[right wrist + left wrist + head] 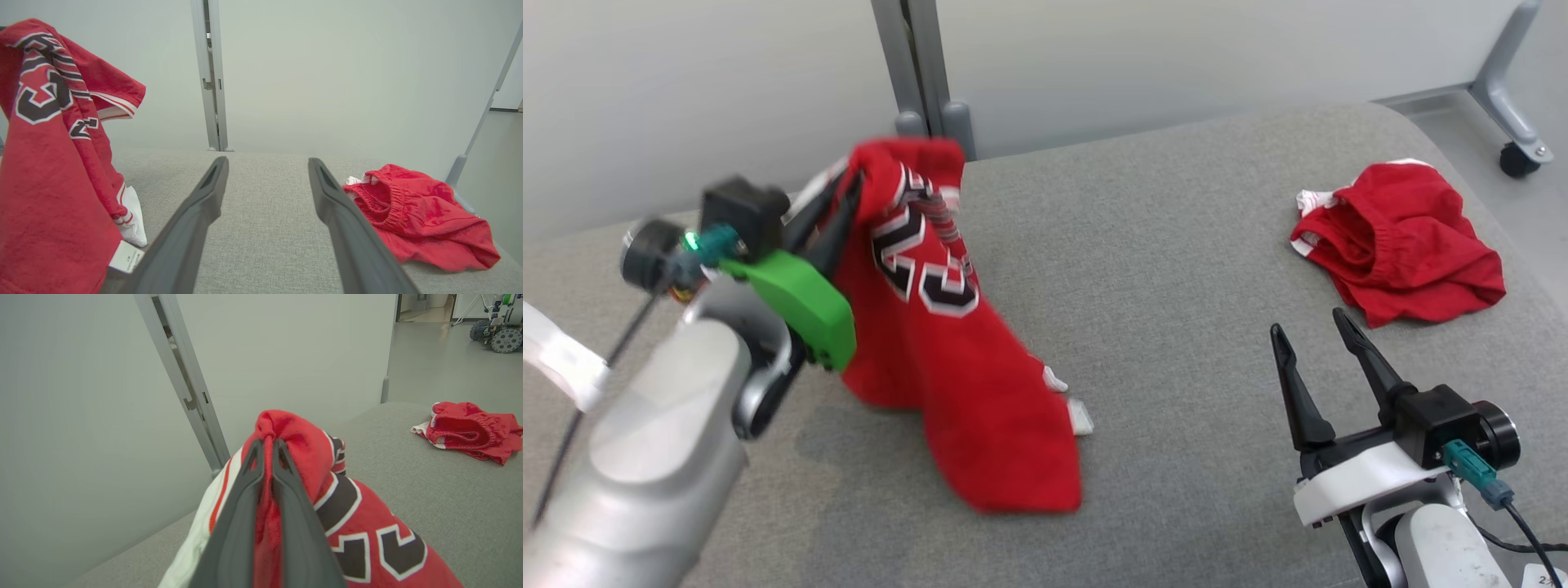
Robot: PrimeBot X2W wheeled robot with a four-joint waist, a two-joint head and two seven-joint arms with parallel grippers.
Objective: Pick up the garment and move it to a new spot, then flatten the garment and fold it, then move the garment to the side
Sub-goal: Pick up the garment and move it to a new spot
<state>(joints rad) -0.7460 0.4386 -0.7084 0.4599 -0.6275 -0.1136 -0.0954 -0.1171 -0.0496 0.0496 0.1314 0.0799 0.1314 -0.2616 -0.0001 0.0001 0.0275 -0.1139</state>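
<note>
Toward the upper left of the head view, the left gripper point(849, 184) is pressed together on a bunched fold of the red garment point(947, 367), a jersey with black-and-white lettering. The left wrist view shows the same pinch close up: both dark fingers lie almost flat against each other with red cloth squeezed between them and spilling over their tips. From that grip the jersey hangs down in a long drape toward the lower middle of the frame, a white label point(1081, 416) poking out at its right edge. Its lower end is blurred, so I cannot tell whether it brushes the grey padded surface point(1176, 286) or hangs just clear of it.

At the lower right, the right gripper point(1307, 320) sits spread wide and holds nothing, its fingers pointing up the frame. A second red garment point(1401, 241) lies crumpled in the upper right, well apart from both grippers.

By my reading, the pick-up is done and the carry to a new spot is underway at best. Nothing is laid out yet, so the set-down, the flattening, the fold and the final move to the side are all left to do.
</note>
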